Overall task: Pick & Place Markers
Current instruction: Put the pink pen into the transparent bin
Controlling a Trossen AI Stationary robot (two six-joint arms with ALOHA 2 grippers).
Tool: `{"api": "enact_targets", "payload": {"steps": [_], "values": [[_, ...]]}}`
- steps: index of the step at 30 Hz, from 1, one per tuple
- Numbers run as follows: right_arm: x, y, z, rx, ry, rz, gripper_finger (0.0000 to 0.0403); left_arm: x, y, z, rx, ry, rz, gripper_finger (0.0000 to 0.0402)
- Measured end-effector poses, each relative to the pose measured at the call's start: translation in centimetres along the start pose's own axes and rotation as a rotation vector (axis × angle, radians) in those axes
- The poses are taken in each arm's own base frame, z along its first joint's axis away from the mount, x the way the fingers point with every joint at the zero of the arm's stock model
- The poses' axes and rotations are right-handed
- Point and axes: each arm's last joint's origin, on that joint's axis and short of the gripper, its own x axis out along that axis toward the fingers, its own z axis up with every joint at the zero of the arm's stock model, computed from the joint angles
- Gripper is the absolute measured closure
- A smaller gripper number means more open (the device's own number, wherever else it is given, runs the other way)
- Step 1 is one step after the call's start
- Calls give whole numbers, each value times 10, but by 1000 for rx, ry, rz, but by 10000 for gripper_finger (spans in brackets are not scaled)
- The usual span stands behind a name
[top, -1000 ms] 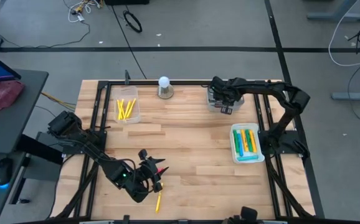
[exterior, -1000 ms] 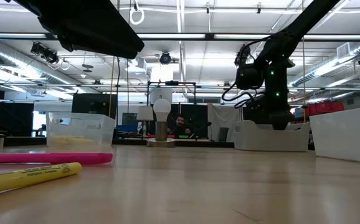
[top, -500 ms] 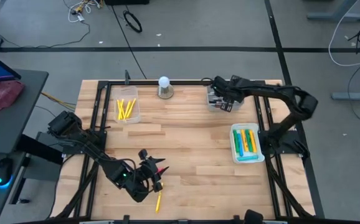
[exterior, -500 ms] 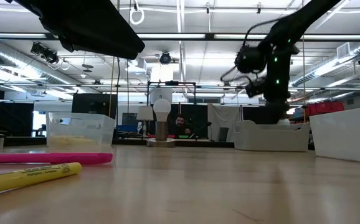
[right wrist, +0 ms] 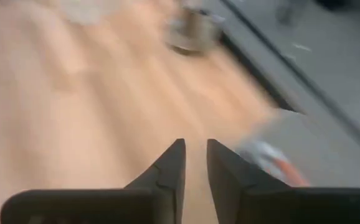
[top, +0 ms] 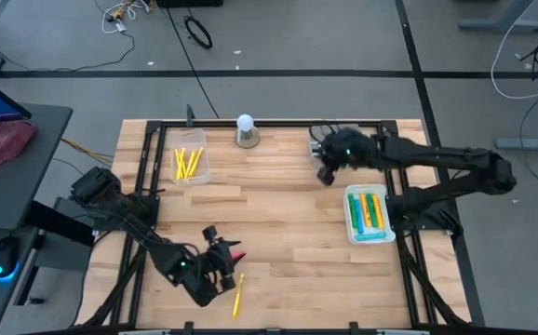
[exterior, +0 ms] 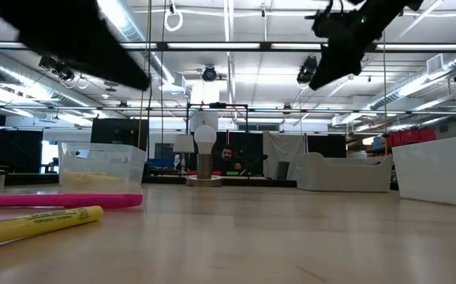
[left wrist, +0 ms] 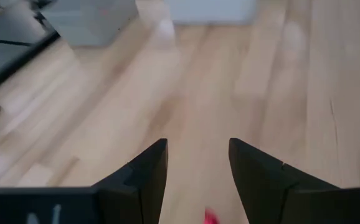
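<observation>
High view: your left gripper [top: 224,263] hangs open by the pink marker [top: 238,253] and yellow marker [top: 236,298], near the bench's front edge, ready to grab. Right gripper [top: 326,175] is nearly closed, holding nothing.

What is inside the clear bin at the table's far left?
The clear bin holds several yellow markers, loosely piled. Whether anything lies beneath them cannot be seen; the low view shows only a yellowish layer through its wall.

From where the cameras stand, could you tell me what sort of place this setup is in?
Most likely a robotics lab or open industrial workspace. The low view shows exposed ceiling ducts and strip lights over a large hall; the high view shows a framed wooden table on a concrete floor with loose cables.
</observation>
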Motion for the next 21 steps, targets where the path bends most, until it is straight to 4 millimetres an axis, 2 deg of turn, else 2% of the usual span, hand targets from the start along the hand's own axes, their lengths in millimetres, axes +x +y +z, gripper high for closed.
{"api": "enact_targets", "payload": {"steps": [4, 7, 12, 16, 21], "values": [[-4, 43, -8, -8, -116, 226, 344, -18, -1, -17, 60, 88, -35, 225], [-2, 79, -22, -12, -243, 377, 349, -36, -4, -32, 59, 109, -58, 225], [0, 134, -60, 2, -530, 653, 355, -58, -1, -65, 77, 106, -114, 225], [2, 166, -94, -16, -648, 806, 356, -54, 11, -92, 26, 117, -136, 225], [13, 202, -122, -26, -644, 810, 356, -36, 27, -113, -65, 102, -169, 225]]}}
